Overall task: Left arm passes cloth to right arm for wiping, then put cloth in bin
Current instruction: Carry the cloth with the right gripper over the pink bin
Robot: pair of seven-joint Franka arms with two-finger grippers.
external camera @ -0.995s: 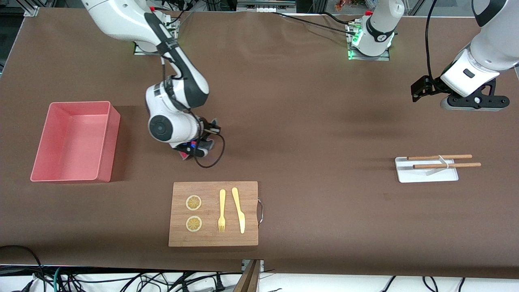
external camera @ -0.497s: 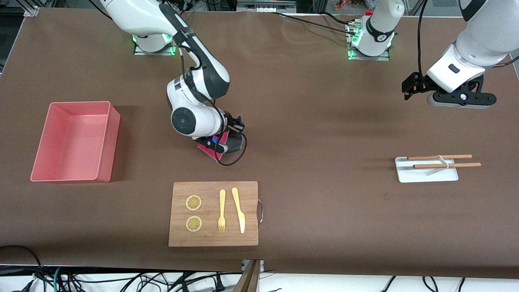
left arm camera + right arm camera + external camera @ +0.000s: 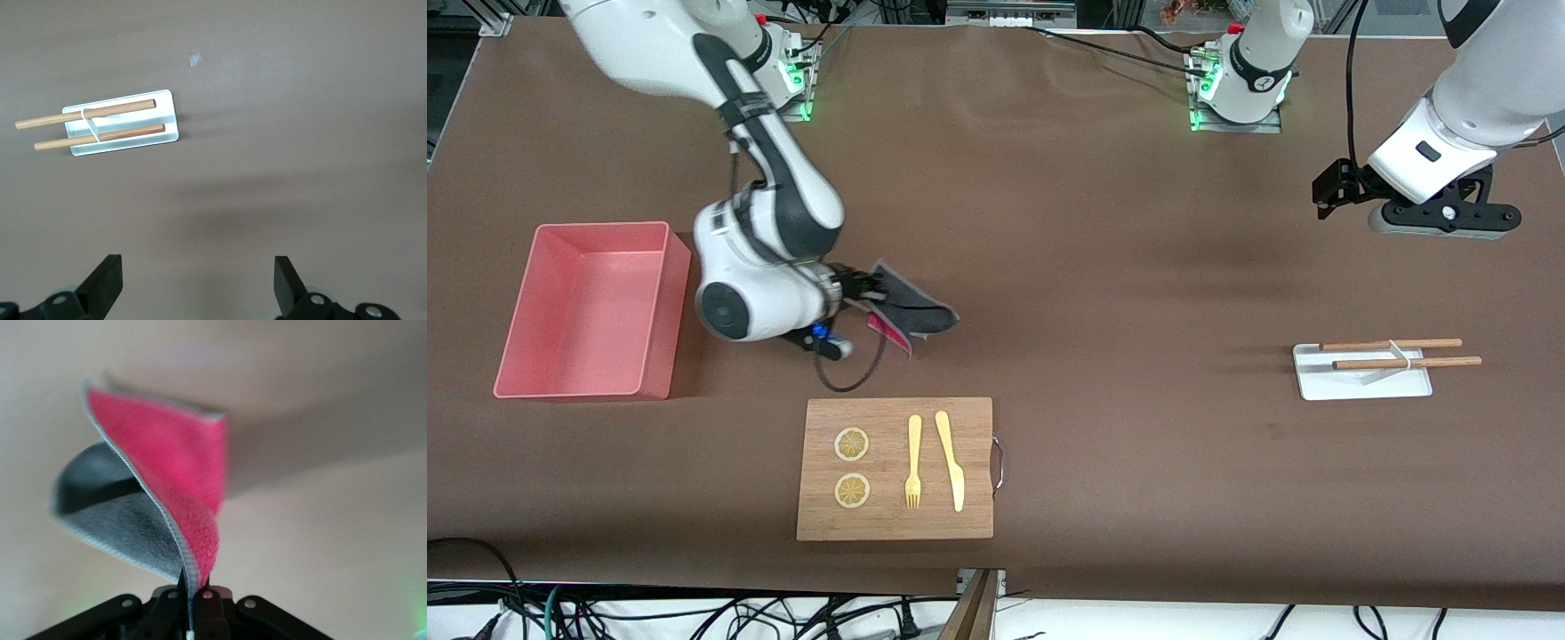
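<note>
The cloth (image 3: 911, 313), dark grey on one face and magenta-red on the other, hangs from my right gripper (image 3: 863, 292), which is shut on its edge well above the brown table, between the bin and the table's middle. In the right wrist view the cloth (image 3: 167, 500) curls out from the shut right gripper (image 3: 193, 590). The salmon-pink bin (image 3: 543, 307) stands at the right arm's end of the table. My left gripper (image 3: 1325, 197) is open and empty, high over the left arm's end; in its wrist view the left gripper (image 3: 199, 283) is over bare table.
A wooden cutting board (image 3: 978, 467) with a yellow fork, a knife and two lemon slices lies nearer the front camera than the cloth. A white tray (image 3: 1316, 384) with wooden chopsticks lies toward the left arm's end; it also shows in the left wrist view (image 3: 167, 130).
My right gripper swept toward the left arm's end with the cloth, then back toward the bin; the cloth now trails out from it. The left arm rose slightly and holds.
</note>
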